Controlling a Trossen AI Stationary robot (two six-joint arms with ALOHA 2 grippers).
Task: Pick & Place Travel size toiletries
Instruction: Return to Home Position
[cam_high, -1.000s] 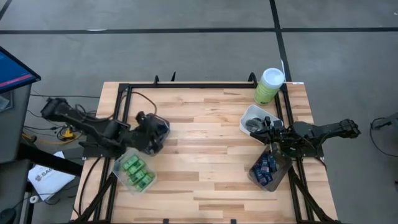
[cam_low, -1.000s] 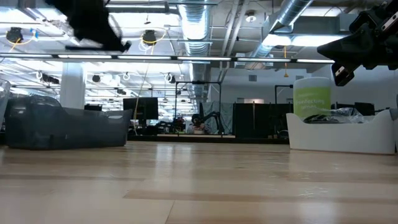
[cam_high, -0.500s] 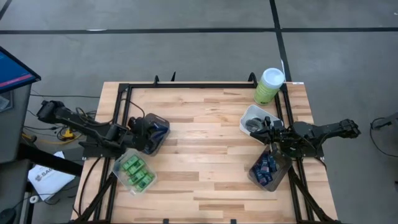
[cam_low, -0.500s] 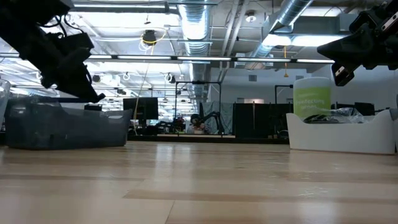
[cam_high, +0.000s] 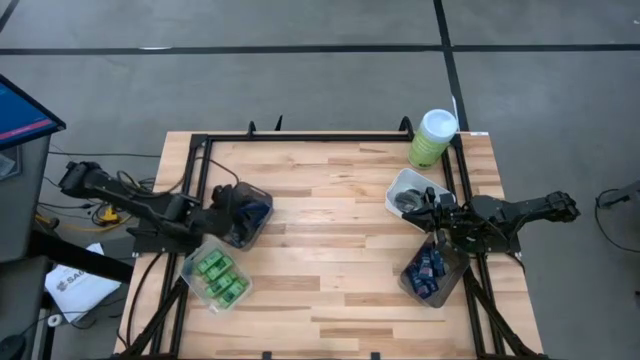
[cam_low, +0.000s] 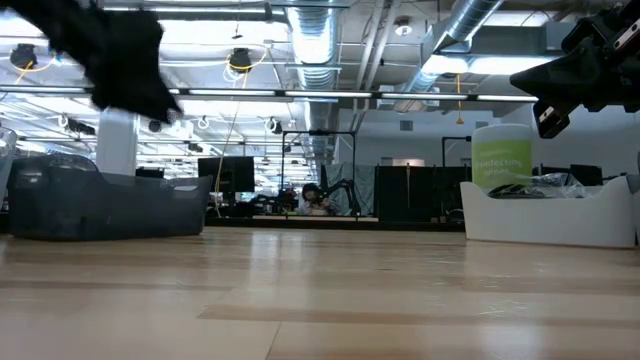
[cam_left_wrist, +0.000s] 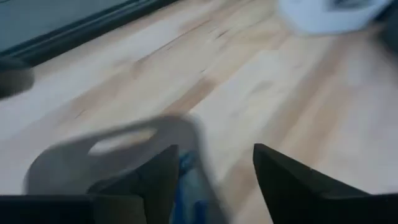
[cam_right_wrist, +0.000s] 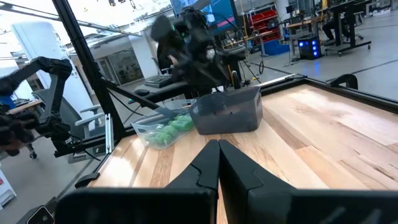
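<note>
Left gripper (cam_high: 226, 203) hangs over the arm-side edge of the smoky bin (cam_high: 250, 228), fingers (cam_left_wrist: 155, 180) apart with nothing gripped; blue razors (cam_high: 258, 209) lie inside the bin. Green mini bottles (cam_high: 220, 277) sit in a clear tub (cam_high: 188, 265) just beside that bin, while the dark-blue tubes (cam_high: 428, 270) are in a second smoky tub (cam_high: 407, 283) well apart from it, across the table. Right gripper (cam_right_wrist: 217, 149) hangs on that far side too, well apart from the bin, fingers pressed together and empty.
</note>
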